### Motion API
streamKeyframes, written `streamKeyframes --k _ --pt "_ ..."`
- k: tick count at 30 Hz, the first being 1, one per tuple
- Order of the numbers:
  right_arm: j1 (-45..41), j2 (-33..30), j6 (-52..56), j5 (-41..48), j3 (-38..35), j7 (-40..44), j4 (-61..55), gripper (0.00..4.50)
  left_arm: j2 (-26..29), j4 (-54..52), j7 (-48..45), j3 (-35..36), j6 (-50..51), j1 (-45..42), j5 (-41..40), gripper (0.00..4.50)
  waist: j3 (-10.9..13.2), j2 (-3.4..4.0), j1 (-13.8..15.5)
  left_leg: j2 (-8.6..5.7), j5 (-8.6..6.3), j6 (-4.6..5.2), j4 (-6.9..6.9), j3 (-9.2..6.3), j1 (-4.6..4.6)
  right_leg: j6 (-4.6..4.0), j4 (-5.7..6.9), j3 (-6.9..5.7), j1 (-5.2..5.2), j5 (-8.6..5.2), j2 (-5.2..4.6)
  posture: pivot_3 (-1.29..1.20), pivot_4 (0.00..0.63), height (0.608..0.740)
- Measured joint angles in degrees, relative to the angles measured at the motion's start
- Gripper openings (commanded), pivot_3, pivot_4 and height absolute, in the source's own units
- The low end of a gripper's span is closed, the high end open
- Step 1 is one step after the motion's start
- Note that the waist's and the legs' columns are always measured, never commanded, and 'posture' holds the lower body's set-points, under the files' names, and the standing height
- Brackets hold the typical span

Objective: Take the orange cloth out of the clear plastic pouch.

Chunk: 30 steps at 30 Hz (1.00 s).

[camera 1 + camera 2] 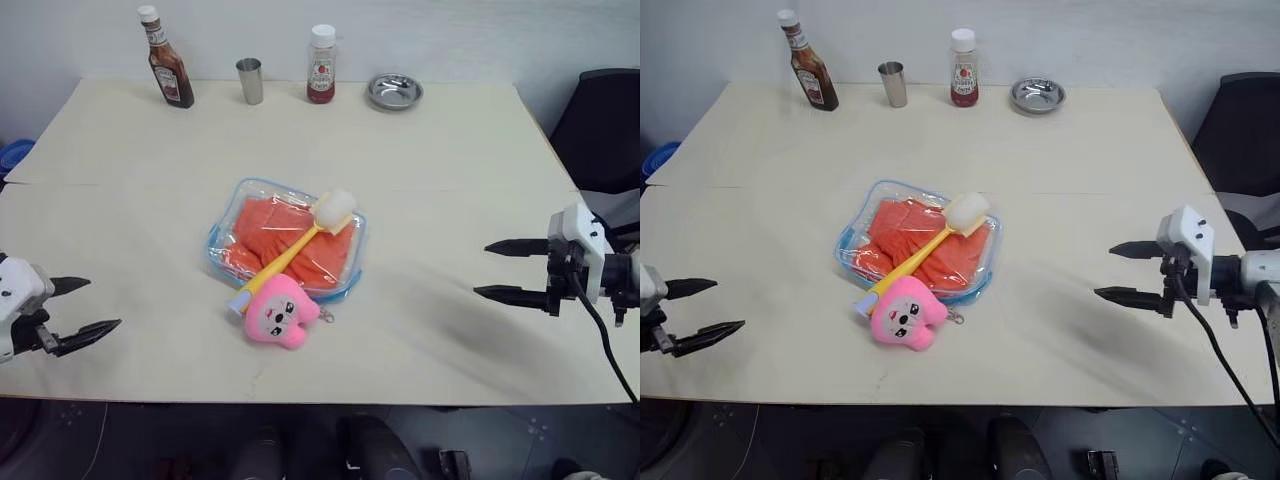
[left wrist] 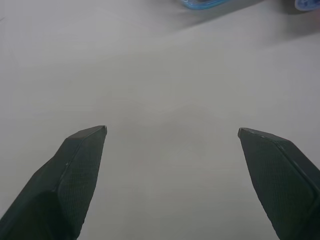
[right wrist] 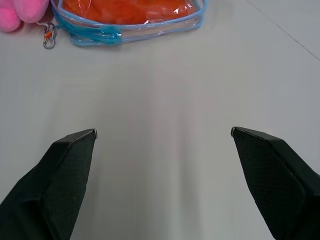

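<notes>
**Cloth in the pouch, both grippers spread wide at the table's sides**

In the middle of the pale table [image 1: 140,150] lies the clear plastic pouch [image 1: 226,238], flat, with light blue edging. The orange cloth [image 1: 265,228] is inside it, folded and wrinkled, filling most of the pouch. A yellow brush [image 1: 292,252] with a white head rests slantwise across the top of the pouch, its handle end reaching past the pouch's near edge. A pink plush toy [image 1: 276,314] sits just beside that near edge, touching the brush handle, with a small metal clip at its side.

The left gripper [image 1: 85,305] hovers near the table's front left corner, well apart from the pouch, its two black fingers spread wide with nothing between them. The right gripper [image 1: 498,270] hangs at the right side of the table, pointing toward the pouch and also well apart from it, its fingers likewise parted and holding nothing.

Along the far edge stand a brown sauce bottle [image 1: 167,62], a metal cup [image 1: 250,81], a red sauce bottle [image 1: 322,67] and a small metal bowl [image 1: 394,92].
</notes>
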Motion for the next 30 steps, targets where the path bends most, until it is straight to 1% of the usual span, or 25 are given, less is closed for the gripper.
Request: streamKeyframes --k 6,15,23,30 --pt "0.5 0.0 0.5 0.6 -0.4 -1.8 -1.7 4.5 0.0 0.0 0.1 -0.3 -0.9 -0.4 0.7 4.48 0.0 0.0 -0.6 0.0 0.0 0.0 0.02 0.0 0.01 0.0 0.05 0.0 0.0 0.0 0.01 0.0 0.15 0.74" --pt "1.0 0.3 0.7 0.7 -0.4 -4.2 -2.1 4.5 -0.2 -0.5 1.9 -0.3 -0.6 -0.7 1.6 4.48 0.0 0.0 -0.6 0.0 0.01 -0.01 0.15 0.0 0.01 0.0 0.19 0.01 0.0 0.0 0.01 0.0 0.15 0.74" --pt "0.9 1.3 2.0 0.9 -0.4 -5.7 -2.6 4.5 -0.4 -2.4 2.1 -0.3 3.9 -0.4 0.9 4.48 0.0 0.0 -0.6 0.01 0.01 -0.01 0.27 0.0 0.03 0.0 0.37 0.02 0.0 0.0 0.01 0.0 0.15 0.74" --pt "1.0 1.5 4.5 3.1 -0.4 -5.7 -4.9 4.5 -1.4 -6.7 2.5 -0.6 9.5 -1.6 -2.5 4.48 0.0 0.0 -0.6 0.0 0.01 -0.01 0.28 0.0 0.02 0.0 0.37 0.02 0.0 0.0 0.01 0.0 0.15 0.74"
